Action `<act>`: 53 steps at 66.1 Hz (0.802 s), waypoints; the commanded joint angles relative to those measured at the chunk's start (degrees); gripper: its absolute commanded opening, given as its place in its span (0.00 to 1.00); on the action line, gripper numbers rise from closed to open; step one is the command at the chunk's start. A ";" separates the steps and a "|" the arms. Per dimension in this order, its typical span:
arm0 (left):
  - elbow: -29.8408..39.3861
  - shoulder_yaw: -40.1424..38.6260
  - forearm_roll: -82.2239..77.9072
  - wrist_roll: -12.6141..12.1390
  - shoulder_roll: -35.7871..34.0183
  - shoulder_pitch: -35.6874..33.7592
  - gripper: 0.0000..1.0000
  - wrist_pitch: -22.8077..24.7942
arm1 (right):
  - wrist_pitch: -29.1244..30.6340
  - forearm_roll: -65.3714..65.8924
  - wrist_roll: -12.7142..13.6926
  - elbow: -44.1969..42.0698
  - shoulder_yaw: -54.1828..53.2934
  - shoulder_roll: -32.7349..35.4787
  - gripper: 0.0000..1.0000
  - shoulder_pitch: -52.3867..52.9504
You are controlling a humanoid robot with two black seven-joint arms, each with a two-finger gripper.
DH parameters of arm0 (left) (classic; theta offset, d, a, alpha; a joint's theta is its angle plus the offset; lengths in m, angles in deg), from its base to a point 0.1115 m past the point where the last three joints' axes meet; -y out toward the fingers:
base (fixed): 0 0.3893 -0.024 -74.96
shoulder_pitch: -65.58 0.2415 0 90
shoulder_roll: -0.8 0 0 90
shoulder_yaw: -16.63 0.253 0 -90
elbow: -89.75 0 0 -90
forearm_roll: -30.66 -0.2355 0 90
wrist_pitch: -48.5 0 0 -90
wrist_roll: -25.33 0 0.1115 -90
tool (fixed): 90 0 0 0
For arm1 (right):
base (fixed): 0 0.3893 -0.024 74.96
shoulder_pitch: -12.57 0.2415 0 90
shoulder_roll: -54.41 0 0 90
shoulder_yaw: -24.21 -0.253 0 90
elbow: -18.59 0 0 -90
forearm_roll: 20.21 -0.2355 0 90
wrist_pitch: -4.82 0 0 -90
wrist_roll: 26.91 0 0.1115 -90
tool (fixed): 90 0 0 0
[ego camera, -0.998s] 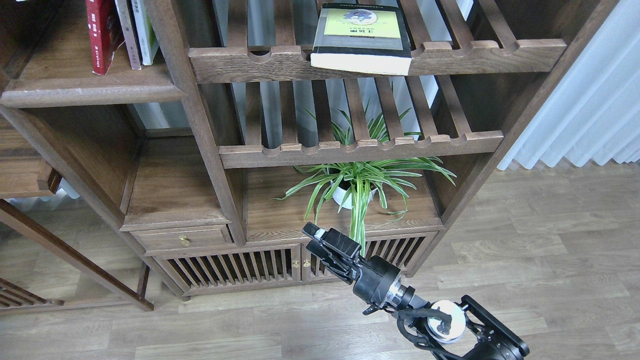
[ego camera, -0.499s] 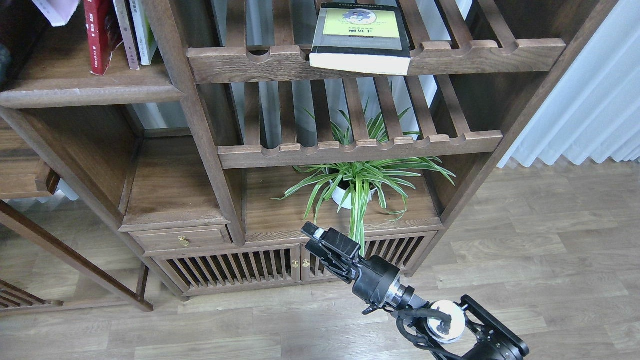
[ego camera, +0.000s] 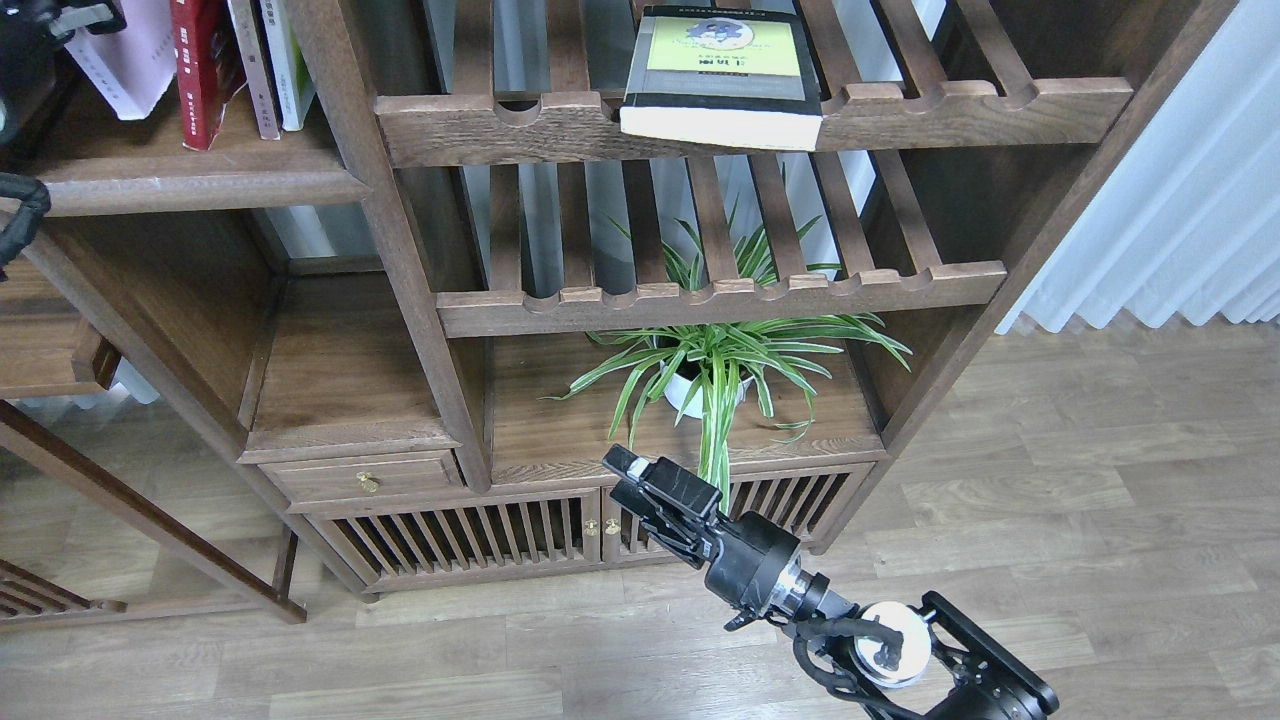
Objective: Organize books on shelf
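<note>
Left claw point(ego camera: 60, 15) is showing only as a dark shape in the top-left corner of the head view, pressed against the top of the pale lavender-white book point(ego camera: 125, 55). It appears to be carrying that book, though I cannot tell how its fingers are standing. The book is hanging upright just below and to the right of this claw, over the shelf point(ego camera: 200, 185), the solid plank with the rounded front edge. Directly to the book's right, the red book point(ego camera: 203, 70) is standing on that plank, leaning a little, with two more thin books beside it.

Right claw point(ego camera: 640, 478) is waiting low in the middle of the view, in front of the cabinet doors, holding nothing; I cannot tell whether its fingers are fully together. From this claw the thick black book point(ego camera: 722, 75) with the yellow-green panel is lying far above and slightly right, flat on a slatted rack point(ego camera: 900, 105), its page edge overhanging the notched rail towards the robot and its long axis running back into the rack. Judging by position, the right arm is the nearer one for it.
</note>
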 commanded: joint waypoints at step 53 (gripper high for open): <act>-1.46 -10.32 -3.01 2.97 7.53 0.16 0.77 0.51 | 0.08 0.05 0.00 -0.01 0.98 0.00 0.81 -0.01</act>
